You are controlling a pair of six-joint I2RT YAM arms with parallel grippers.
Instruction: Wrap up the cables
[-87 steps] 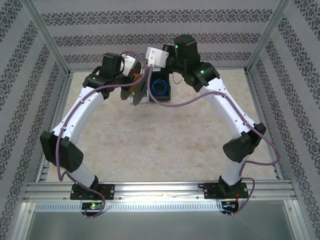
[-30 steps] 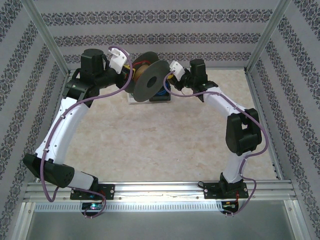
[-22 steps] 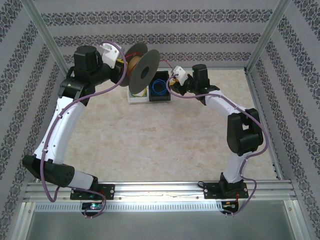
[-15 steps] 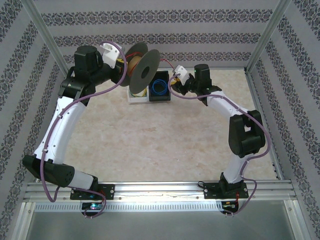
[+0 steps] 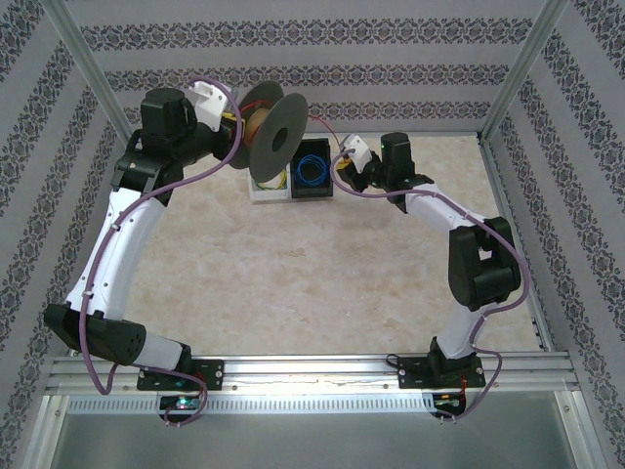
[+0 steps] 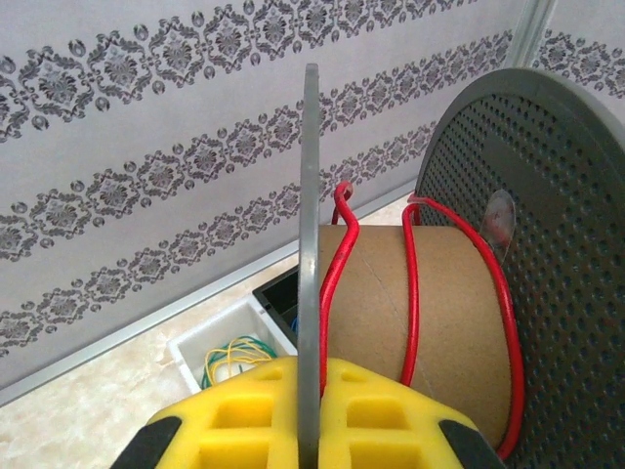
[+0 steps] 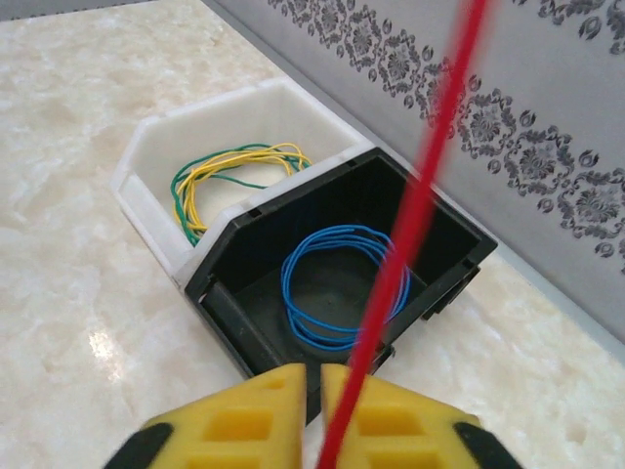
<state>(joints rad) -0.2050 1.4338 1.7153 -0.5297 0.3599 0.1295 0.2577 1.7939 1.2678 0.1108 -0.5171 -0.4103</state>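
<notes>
Red wire (image 7: 410,225) longer, spool (image 5: 276,137) to right tool (image 7: 313,377)

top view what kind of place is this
Probably a lab robot cell: an aluminium frame and patterned panels box in a tabletop, with a left arm and right arm bolted to its near rail.

Left gripper (image 5: 232,125): stands higher and further left than before, spool (image 5: 270,129) raised with it.
Right gripper (image 5: 340,166): now drawn rightward, apart from spool.
Red wire (image 5: 324,135): now spans spool to right gripper.
</notes>
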